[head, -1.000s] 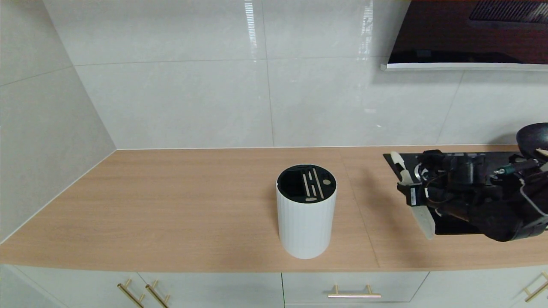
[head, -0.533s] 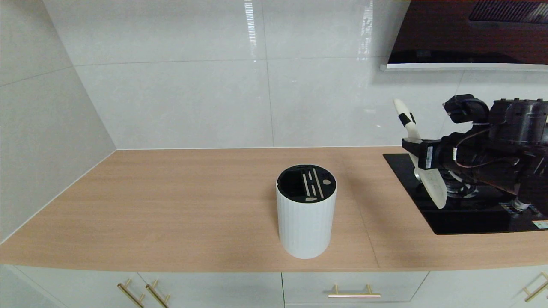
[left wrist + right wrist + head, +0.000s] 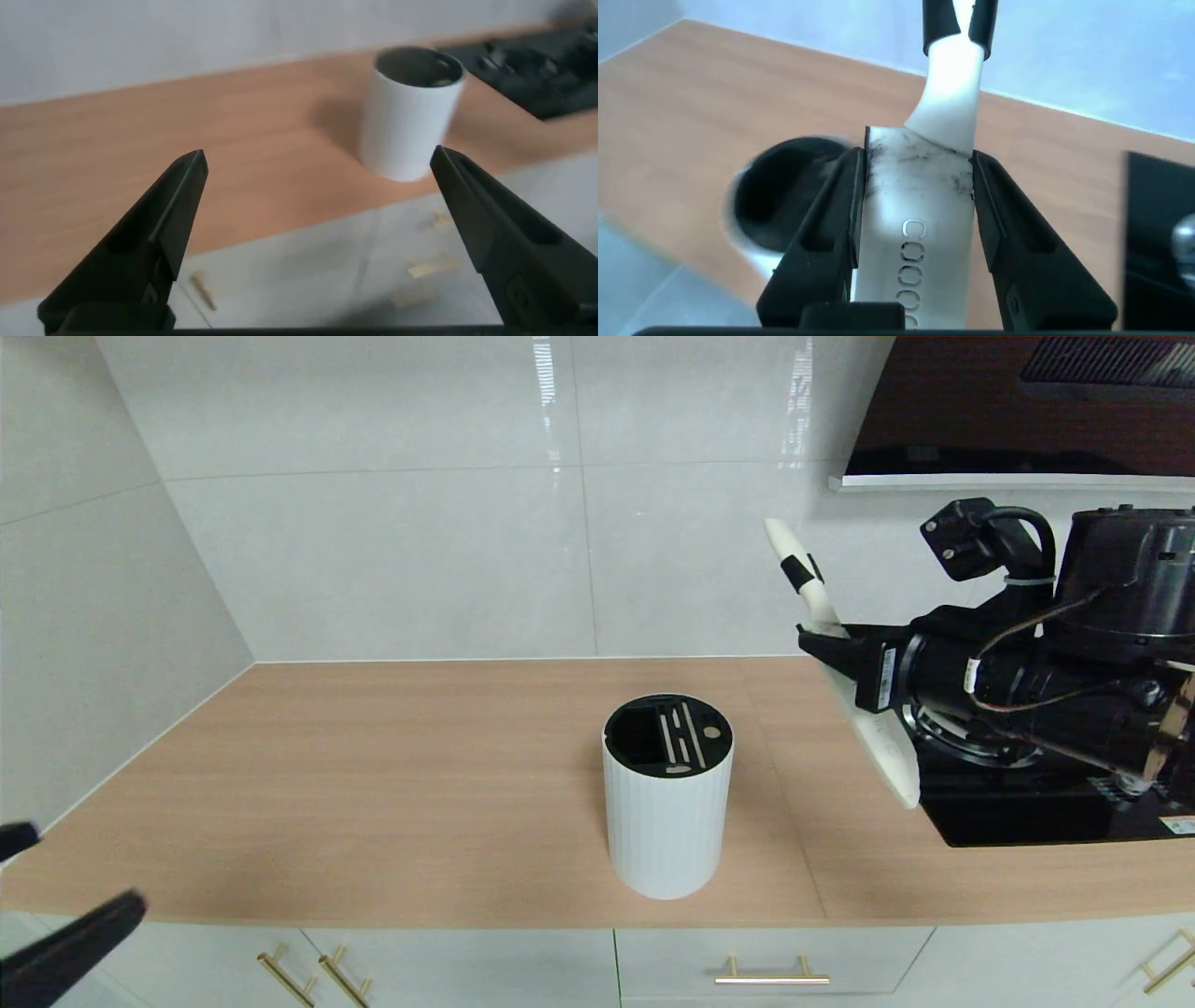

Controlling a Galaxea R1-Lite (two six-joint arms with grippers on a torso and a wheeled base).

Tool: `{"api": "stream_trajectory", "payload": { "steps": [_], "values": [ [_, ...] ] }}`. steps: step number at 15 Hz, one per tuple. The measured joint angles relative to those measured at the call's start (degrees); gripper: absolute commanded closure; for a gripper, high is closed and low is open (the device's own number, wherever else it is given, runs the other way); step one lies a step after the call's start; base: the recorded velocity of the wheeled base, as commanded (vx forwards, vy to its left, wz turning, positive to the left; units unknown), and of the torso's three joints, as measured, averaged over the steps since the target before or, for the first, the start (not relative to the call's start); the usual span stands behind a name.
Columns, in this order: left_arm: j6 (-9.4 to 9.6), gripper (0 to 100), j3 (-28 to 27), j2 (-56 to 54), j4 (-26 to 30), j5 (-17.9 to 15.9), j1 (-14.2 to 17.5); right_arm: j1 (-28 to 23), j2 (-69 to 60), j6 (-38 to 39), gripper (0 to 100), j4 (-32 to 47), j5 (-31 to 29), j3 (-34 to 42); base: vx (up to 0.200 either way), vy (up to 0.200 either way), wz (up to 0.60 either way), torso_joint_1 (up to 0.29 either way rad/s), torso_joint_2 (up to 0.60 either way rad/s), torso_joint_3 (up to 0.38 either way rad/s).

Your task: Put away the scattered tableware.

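A white ribbed holder [image 3: 667, 803] with a black slotted top stands on the wooden counter [image 3: 392, 775]; it also shows as the white holder [image 3: 411, 112]. My right gripper [image 3: 840, 663] is shut on a white knife [image 3: 868, 728], held in the air to the right of the holder, blade slanting down, handle up. The knife's blade [image 3: 915, 233] sits between the fingers [image 3: 822, 233], with the holder's dark top [image 3: 785, 187] below. My left gripper [image 3: 318, 233] is open, low at the counter's front left; its fingers [image 3: 65, 943] show dark at the corner.
A black cooktop [image 3: 1018, 803] with a burner lies at the counter's right, under a dark range hood [image 3: 1027, 411]. Tiled walls close the back and left. White cabinet fronts with gold handles [image 3: 770, 978] run below the counter edge.
My right arm has lifted the knife off the cooktop area and carried it left toward the holder. The left gripper's fingers have come into the lower left corner.
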Motion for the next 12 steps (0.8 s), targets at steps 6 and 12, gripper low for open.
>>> {"api": "stream_trajectory", "payload": {
  "steps": [6,12],
  "values": [
    [-23.31,0,-10.64,36.17,-38.40,-2.61,-16.87,9.73,0.20,0.16,100,1.24,-1.10,2.47,0.000,0.000,0.00,0.000,0.00,0.000],
    [-41.68,0,-16.52,49.62,-42.30,-3.10,-26.25,19.10,2.29,3.91,100,1.10,-14.26,-0.20,0.000,0.000,0.00,0.000,0.00,0.000]
  ]
}}
